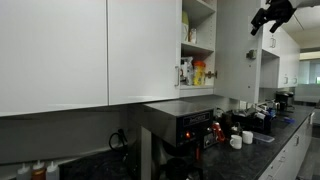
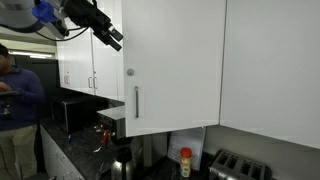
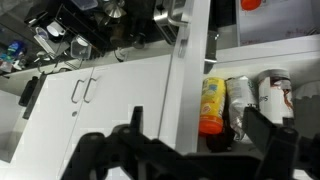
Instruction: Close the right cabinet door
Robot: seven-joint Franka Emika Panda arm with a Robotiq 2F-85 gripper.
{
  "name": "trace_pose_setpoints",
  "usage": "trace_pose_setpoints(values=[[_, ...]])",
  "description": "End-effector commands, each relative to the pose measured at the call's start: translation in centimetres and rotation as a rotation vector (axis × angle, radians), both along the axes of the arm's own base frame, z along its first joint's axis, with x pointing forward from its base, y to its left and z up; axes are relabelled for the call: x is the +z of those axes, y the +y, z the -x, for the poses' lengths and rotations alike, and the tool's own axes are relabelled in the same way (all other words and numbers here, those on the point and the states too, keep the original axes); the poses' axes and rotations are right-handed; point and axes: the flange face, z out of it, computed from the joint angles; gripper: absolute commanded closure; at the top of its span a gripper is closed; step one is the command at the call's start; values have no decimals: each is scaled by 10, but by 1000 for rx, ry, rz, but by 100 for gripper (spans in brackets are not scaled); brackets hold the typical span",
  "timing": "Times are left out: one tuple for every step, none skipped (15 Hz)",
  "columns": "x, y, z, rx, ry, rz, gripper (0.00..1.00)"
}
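Note:
The right cabinet door [image 2: 175, 60] is glossy white with a short silver bar handle [image 2: 137, 101] low on its edge. It stands swung open from the shelved cabinet [image 1: 200, 30]. In an exterior view it shows as a grey panel [image 1: 238, 50]. In the wrist view I see its thin edge [image 3: 180, 80] running up the middle. My gripper [image 3: 198, 118] is open and empty, with one dark finger on each side of that edge. In both exterior views the gripper [image 1: 266, 20] [image 2: 113, 40] hovers high, just beyond the door's free upper corner, apart from it.
Bottles [image 3: 212, 105] [image 1: 198, 72] stand on the cabinet's lower shelf. Below is a dark counter with a black appliance [image 1: 185, 125] and white cups [image 1: 236, 141]. A person [image 2: 18, 100] stands by the counter. A toaster [image 2: 240, 168] and a red-capped jar [image 2: 185, 160] sit under the door.

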Motion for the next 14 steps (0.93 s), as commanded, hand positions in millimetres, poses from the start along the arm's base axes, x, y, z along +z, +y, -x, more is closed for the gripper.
trace_pose_setpoints(values=[[-4, -8, -14, 64, 3, -35, 0], [-5, -9, -16, 79, 5, -41, 0], [-6, -9, -18, 92, 7, -46, 0], [-7, -8, -20, 104, 9, -50, 0], [-7, -8, -22, 120, 12, -51, 0], [-8, -6, -23, 138, 14, -52, 0], [-9, -5, -26, 158, 19, -55, 0], [-11, -3, -28, 177, 22, -55, 0], [-12, -1, -31, 195, 24, -57, 0], [-13, 1, -33, 210, 28, -57, 0], [-14, 4, -35, 226, 32, -54, 0], [-15, 7, -38, 237, 36, -49, 0], [-16, 10, -40, 252, 40, -49, 0], [-17, 13, -43, 265, 45, -46, 0]])
